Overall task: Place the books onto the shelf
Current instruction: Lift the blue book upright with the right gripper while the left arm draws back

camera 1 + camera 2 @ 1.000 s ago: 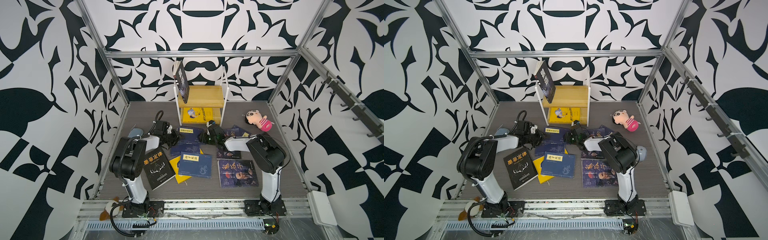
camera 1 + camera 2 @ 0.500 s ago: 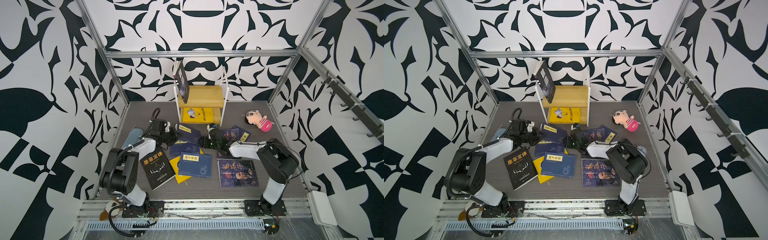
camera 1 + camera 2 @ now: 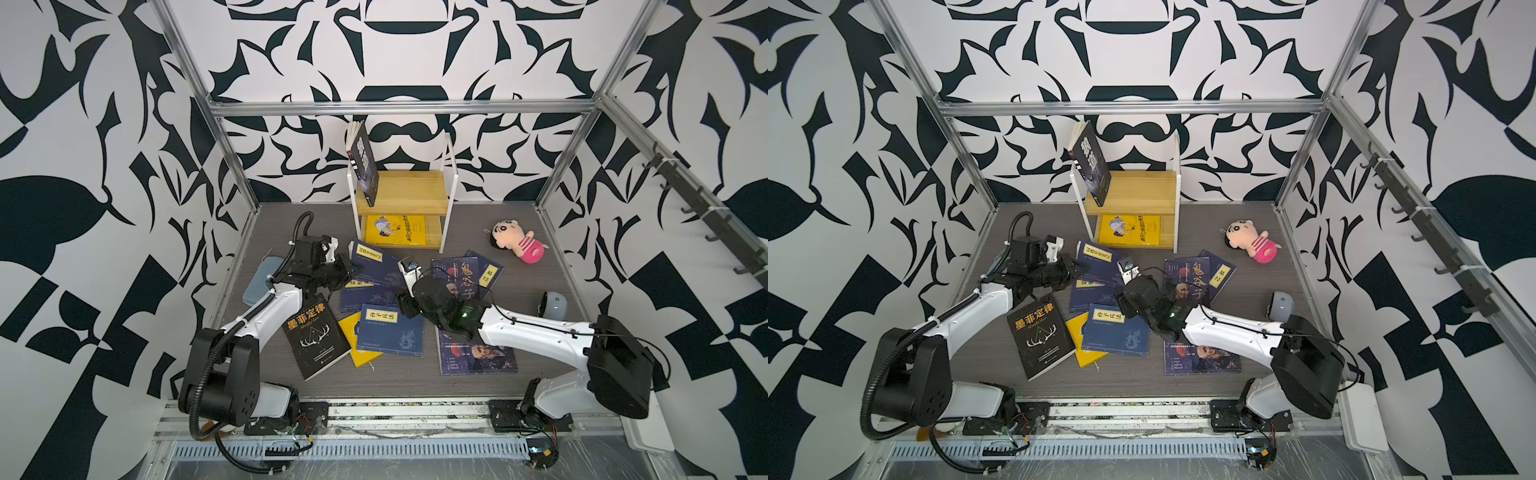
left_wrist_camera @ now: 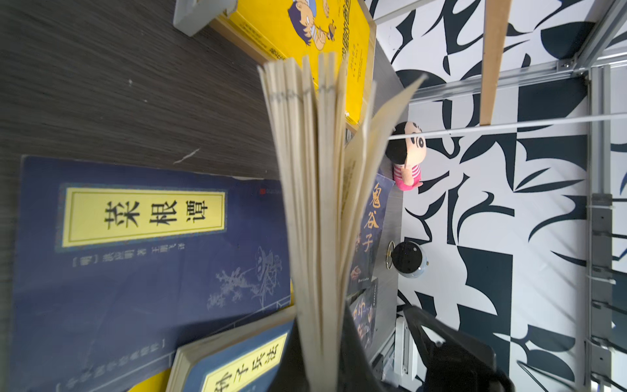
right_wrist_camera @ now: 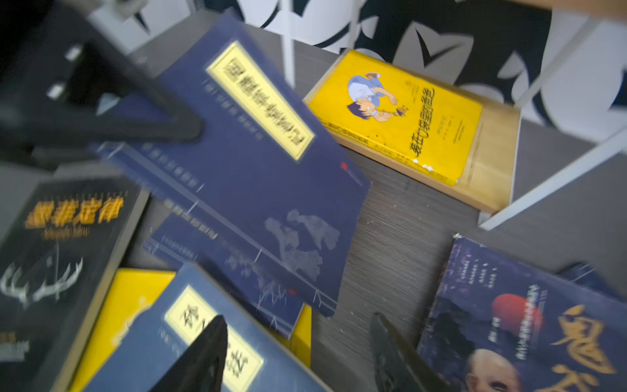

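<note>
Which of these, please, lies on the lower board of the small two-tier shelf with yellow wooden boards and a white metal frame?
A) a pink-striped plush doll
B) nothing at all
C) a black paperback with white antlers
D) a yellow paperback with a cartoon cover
D: a yellow paperback with a cartoon cover lies flat on the lower board of the two-tier shelf of yellow wooden boards and white metal frame, as both top views show.

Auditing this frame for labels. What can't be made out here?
Both top views: floor yellow book, cover mostly under a navy book.
Both top views: portrait book, upper part behind the right arm.
Left wrist: held book, its fanned pages block the centre.
Right wrist: blur smears small print on the black book.
</note>
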{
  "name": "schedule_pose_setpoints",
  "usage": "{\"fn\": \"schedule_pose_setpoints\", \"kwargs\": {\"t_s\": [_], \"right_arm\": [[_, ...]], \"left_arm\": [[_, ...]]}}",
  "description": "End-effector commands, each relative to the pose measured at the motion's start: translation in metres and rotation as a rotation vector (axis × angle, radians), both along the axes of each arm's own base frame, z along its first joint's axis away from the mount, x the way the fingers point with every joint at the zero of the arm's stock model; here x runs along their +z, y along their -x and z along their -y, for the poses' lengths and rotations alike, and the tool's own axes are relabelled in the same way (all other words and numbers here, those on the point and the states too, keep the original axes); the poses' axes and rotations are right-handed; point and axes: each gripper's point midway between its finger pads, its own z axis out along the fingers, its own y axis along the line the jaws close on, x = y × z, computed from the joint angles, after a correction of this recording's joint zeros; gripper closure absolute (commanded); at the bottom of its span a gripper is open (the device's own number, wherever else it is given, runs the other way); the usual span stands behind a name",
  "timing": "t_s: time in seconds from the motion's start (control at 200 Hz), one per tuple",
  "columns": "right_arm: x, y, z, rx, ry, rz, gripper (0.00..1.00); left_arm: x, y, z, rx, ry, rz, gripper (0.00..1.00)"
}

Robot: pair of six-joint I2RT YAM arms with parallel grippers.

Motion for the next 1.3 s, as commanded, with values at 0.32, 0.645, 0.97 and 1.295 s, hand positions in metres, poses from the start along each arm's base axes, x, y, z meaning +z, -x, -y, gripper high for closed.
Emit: {"fn": "schedule_pose_setpoints", "kwargs": {"t_s": [0.32, 0.645, 0.97, 1.295], "right_arm": [[0.023, -0.009, -0.042, 0.158, 0.394, 0.333, 0.32], [0.042, -0.035, -0.069, 0.114, 0.46, 0.435, 0.37], [0.034, -0.048, -0.088, 0.129, 0.461, 0.462, 0.93], [0.018, -0.043, -0.075, 0.126, 0.457, 0.442, 1.0]], "left_arm": [[0.052, -0.001, -0.005, -0.046, 0.051, 0.123, 1.0], [0.057, 0.003, -0.006, -0.044, 0.06, 0.138, 1.0], [0.06, 0.005, -0.005, -0.051, 0.086, 0.132, 1.0], [0.076, 0.003, -0.019, -0.023, 0.081, 0.199, 0.54]]}}
